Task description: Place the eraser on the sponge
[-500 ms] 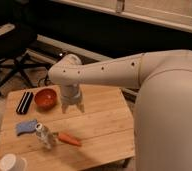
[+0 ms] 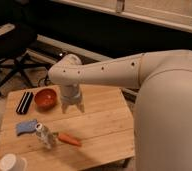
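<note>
Gripper [image 2: 72, 109] is hanging over the wooden table [image 2: 101, 120], left of the frame's centre and just right of the red bowl [image 2: 45, 98]. We are recording its two fingers [image 2: 65, 107] as pointing downward and spread apart, with nothing between them. The tips are not touching the tabletop. The white arm [image 2: 104, 72] is reaching in from the large white body filling the right side of the frame.

We are noting the eraser [image 2: 24, 102] lying flat near the table's upper-left edge, just left of the bowl and well apart from the gripper. The sponge [image 2: 26, 127] is lying flat below the eraser, toward the table's left edge, with bare wood between the two. A clear bottle [image 2: 44, 134] is sitting just right of the sponge, and an orange carrot [image 2: 69, 139] is lying just right of the bottle. A white cup [image 2: 11, 162] is standing at the lower-left corner. An office chair [image 2: 9, 47] is standing in the upper left, behind the table.
</note>
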